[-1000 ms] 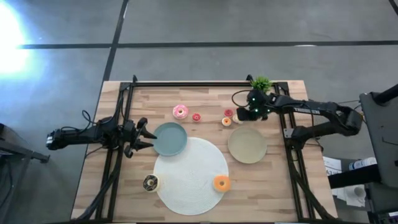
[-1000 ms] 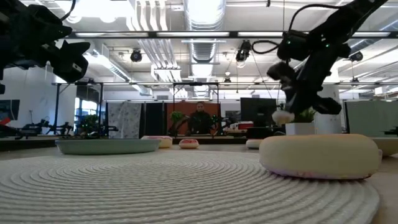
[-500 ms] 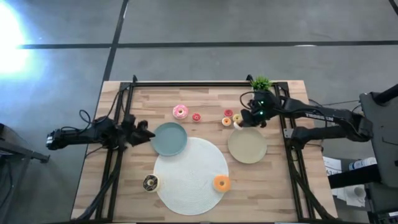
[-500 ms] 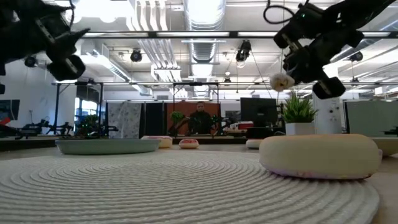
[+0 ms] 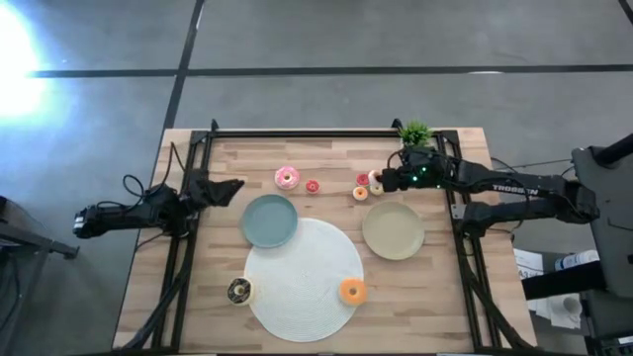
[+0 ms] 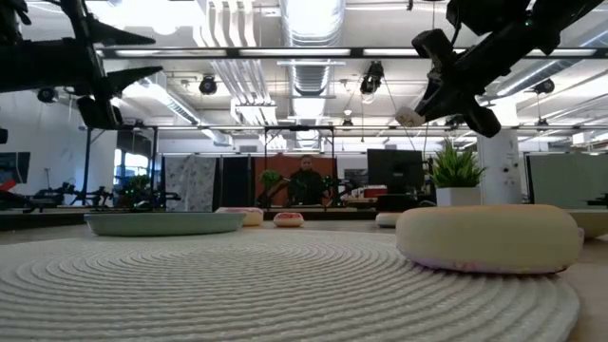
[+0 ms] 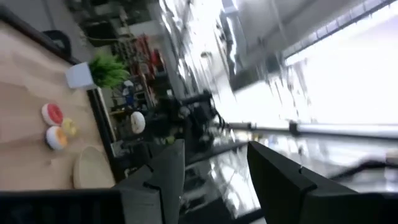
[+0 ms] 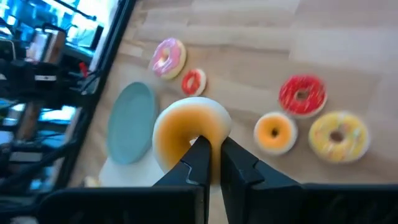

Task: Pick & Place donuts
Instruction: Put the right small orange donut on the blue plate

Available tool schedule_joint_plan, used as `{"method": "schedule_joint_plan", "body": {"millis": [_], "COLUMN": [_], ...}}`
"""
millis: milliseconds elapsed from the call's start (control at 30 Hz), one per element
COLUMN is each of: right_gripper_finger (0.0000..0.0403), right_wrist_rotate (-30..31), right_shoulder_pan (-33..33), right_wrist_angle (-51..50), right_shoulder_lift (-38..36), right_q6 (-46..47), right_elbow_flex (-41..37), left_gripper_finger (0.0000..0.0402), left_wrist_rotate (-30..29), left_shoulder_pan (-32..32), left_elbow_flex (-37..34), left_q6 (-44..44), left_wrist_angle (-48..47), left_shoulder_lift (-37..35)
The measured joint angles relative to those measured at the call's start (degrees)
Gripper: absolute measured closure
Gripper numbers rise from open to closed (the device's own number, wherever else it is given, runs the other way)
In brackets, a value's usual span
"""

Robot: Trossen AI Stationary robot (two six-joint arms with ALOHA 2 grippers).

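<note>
Right wrist view: yellow-frosted donut pinched between right tool fingertips.

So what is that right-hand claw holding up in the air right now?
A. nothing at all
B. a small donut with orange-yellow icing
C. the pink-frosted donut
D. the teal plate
B: the right wrist view shows the right gripper pinched shut on a small orange-yellow donut, lifted above the table, while the pink-frosted donut and the teal plate lie below on the wood.
</note>
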Motion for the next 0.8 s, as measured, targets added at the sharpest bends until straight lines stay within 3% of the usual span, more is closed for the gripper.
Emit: {"method": "schedule_joint_plan", "body": {"millis": [233, 433, 667, 800], "right_gripper_finger": [0.039, 0.039, 0.039, 0.039], "right_wrist_rotate": [13.2, 21.73, 23.28, 23.16], "right_shoulder_pan": [4.71, 6.79, 6.86, 6.85], "right_wrist_angle": [2.16, 9.75, 17.26, 15.55], "right_shoulder_lift": [0.45, 0.48, 3.32, 7.81], "right_q6": [-3.7, -10.38, -24.89, -27.63], "right_elbow_flex": [0.02, 0.02, 4.15, 9.24], "left_gripper_finger": [0.0252, 0.0252, 0.0252, 0.0252], "left_wrist_rotate": [-2.55, 0.75, 3.2, 4.09], "left_shoulder_pan": [-0.09, -0.13, -0.13, -0.09], "left_elbow_flex": [0.0, 0.3, 5.35, 10.31], "left_q6": [-5.79, -14.15, -17.77, -11.52], "left_wrist_angle": [-0.04, 1.73, 5.22, 4.33], "left_shoulder_lift": [1.02, 7.24, 21.14, 27.97]}}
